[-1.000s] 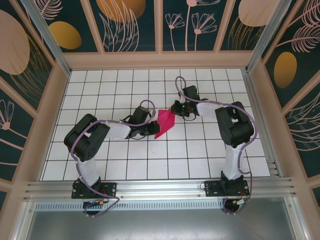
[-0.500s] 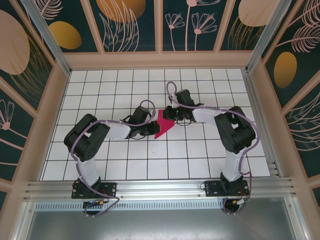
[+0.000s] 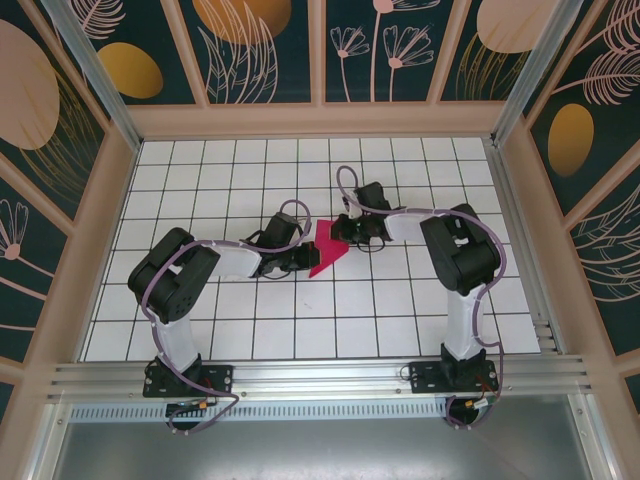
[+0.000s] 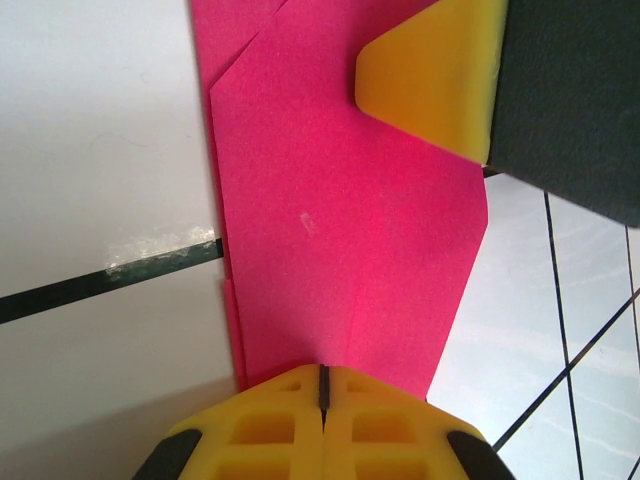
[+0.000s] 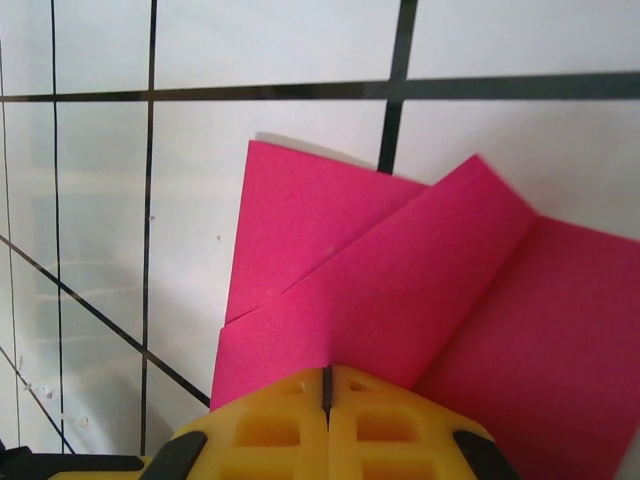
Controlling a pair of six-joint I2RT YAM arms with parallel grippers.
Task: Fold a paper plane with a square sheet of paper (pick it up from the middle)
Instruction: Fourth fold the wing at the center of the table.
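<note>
From above, the folded pink sheet of paper [image 3: 328, 250] is lying mid-table on the white grid table [image 3: 230, 170]. The left gripper [image 3: 303, 262] is meeting its left edge and the right gripper [image 3: 342, 233] its far corner.

In the left wrist view, the left gripper [image 4: 322, 385] is pressing its jaws together on the sheet of paper [image 4: 340, 230].

In the right wrist view, the right gripper [image 5: 326, 385] is likewise sitting with its jaws together on the sheet of paper [image 5: 380, 290].

- From above, the pink sheet [image 3: 326, 256] is too small to read its creases, and the left claw [image 3: 301, 262] and right claw [image 3: 345, 232] cover parts of it.
- In the left wrist view the sheet runs off the top edge.
- In the right wrist view the right and bottom edges cut it off.
</note>
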